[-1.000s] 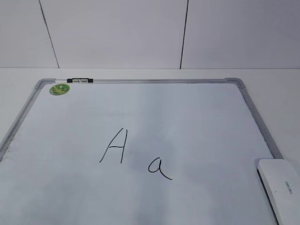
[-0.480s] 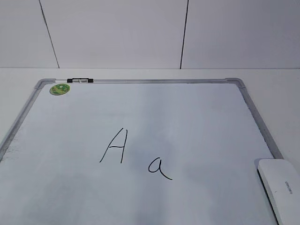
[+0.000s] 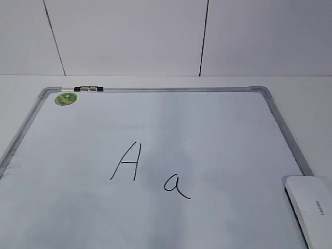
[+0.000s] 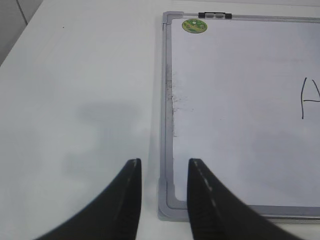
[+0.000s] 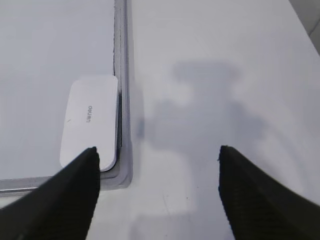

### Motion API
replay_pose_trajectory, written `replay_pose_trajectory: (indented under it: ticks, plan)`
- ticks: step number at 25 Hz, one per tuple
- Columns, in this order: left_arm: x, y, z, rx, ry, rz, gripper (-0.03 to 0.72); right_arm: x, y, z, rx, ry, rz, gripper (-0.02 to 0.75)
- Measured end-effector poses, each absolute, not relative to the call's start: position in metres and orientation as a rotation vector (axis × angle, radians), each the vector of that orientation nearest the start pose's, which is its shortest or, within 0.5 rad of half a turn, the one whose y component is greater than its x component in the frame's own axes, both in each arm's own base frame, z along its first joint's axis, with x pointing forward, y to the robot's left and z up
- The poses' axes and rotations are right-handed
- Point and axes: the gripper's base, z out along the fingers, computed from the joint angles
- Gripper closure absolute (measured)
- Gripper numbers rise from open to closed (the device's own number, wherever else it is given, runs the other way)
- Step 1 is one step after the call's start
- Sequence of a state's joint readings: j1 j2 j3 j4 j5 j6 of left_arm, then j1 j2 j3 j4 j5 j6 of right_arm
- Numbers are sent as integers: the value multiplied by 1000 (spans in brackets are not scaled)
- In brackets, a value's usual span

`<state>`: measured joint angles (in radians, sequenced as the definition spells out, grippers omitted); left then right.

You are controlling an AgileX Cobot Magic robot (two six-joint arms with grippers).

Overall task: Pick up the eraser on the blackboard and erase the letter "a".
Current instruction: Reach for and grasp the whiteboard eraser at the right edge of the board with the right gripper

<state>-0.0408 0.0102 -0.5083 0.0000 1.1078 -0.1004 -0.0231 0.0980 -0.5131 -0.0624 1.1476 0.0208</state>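
- Two grippers on record, neither holding anything. Right gripper (image 5: 157, 155): black jaws set wide apart, hanging over the bare white surface (image 5: 210, 60) just outside the board's right frame. Left gripper (image 4: 162, 167): black jaws fairly narrow, empty, above the board's near-left corner.
- Flat white plastic eraser with rounded corners and small grey lettering (image 5: 91, 120) (image 3: 311, 207): lies on the large white dry-erase board with grey metal frame (image 3: 282, 129), in its near-right corner, one long edge tight against the right frame rail.
- Key relation: in the right wrist view the eraser sits ahead and to the left of the right gripper's centre, with the left jaw tip overlapping its near end. Its long axis runs along the frame rail, roughly in line with the gripper's forward direction. The right arm is clearly the nearer; the left arm is well apart, across the board.
- Judgement: the gripper needs a sideways shift over the eraser before descent; the frame rail touching the eraser's outer edge leaves little room for a jaw on that side.
- Small handwritten black lowercase letter "a" (image 3: 176, 187): intact, mid-board, well left of the eraser.
- Taller angular black capital "A" (image 3: 127, 162): just beside the "a"; risk of smearing during the wipe.
- Round green sticker (image 3: 66, 98) and small black-and-silver clip (image 3: 88, 89): far-left corner, out of the way.
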Motion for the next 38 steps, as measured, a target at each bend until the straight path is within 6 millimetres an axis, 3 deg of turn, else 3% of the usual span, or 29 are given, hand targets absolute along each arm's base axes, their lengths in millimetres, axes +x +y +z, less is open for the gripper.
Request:
replay_pose_trajectory:
  ticks: [13, 21, 28, 33, 38]
  plan:
    - [-6, 0, 276, -62, 2093, -85, 449, 51, -3, 284, 53, 2425, -32, 146]
    - [-6, 0, 276, -62, 2093, -85, 445, 104, -1, 268, 79, 2619, 22, 146]
    - [-6, 0, 276, -62, 2093, -85, 414, 144, 12, 248, 198, 2820, 265, 89]
    - [-6, 0, 276, -56, 2094, -96, 412, 156, 16, 241, 237, 2868, 341, 105]
    - [-6, 0, 276, -49, 2094, -104, 412, 158, 14, 241, 192, 2871, 301, 150]
